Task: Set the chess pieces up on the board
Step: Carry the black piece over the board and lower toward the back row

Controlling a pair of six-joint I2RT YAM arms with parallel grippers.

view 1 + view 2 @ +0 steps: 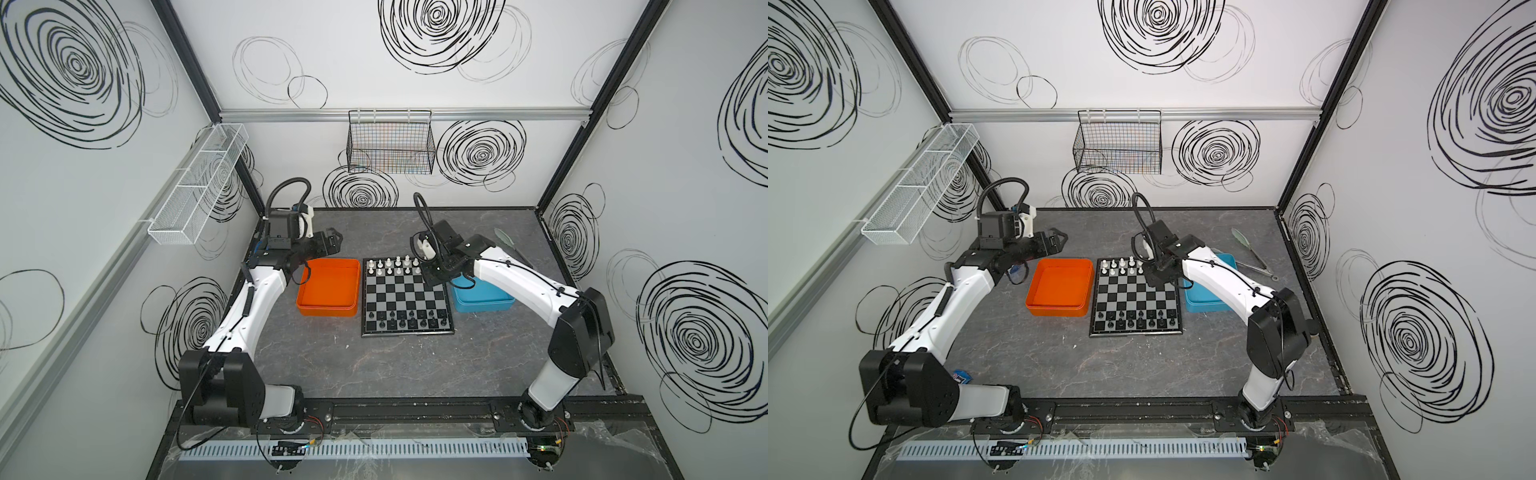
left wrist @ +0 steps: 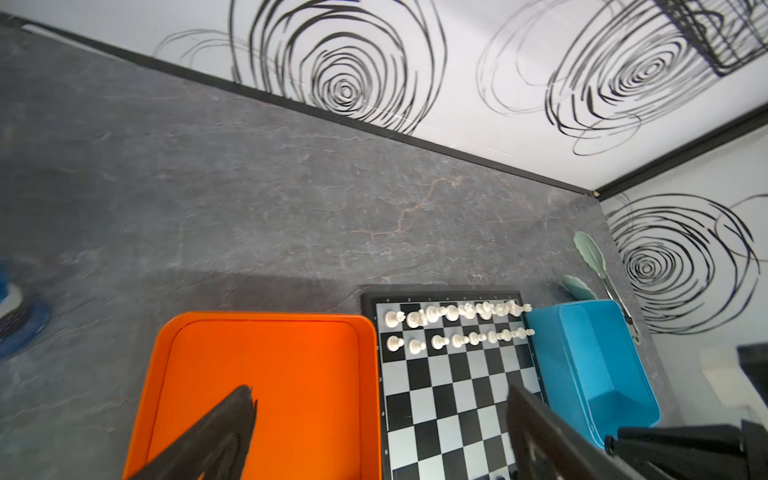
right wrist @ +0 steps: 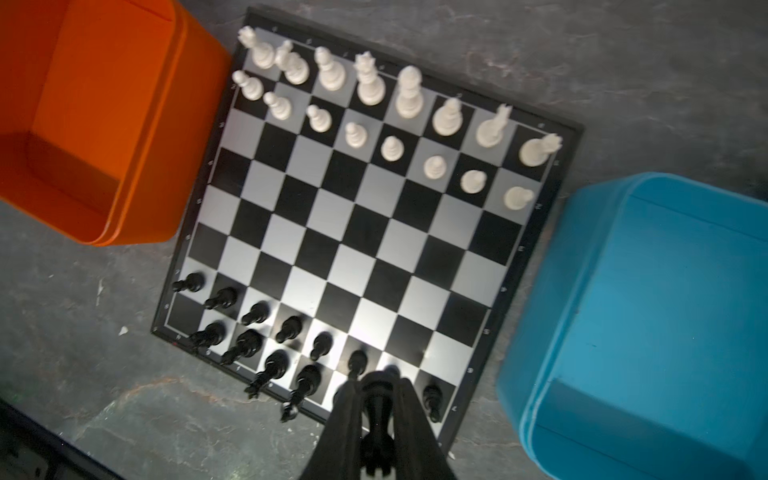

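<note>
Right fingers (image 3: 415, 432) pinch a black chess piece (image 3: 376, 415) near the board (image 3: 353, 232); left fingers (image 2: 216, 432) spread.

Board (image 2: 446, 399) frame, 9 o'clock edge: rank digits 3, 4, 5 legible; remaining border marks too small to read.

Top views: camera head high above the near edge of the table (image 1: 291, 374), tilted steeply down, far back, whole cell in frame; the pair nearly match. Left wrist camera: low over the orange tray (image 2: 291, 353), facing the back wall (image 2: 478, 104) across the board (image 2: 453, 399). Right wrist camera: close above the board, looking almost straight down, blue tray (image 3: 665, 311) alongside. All four share board and trays.
</note>
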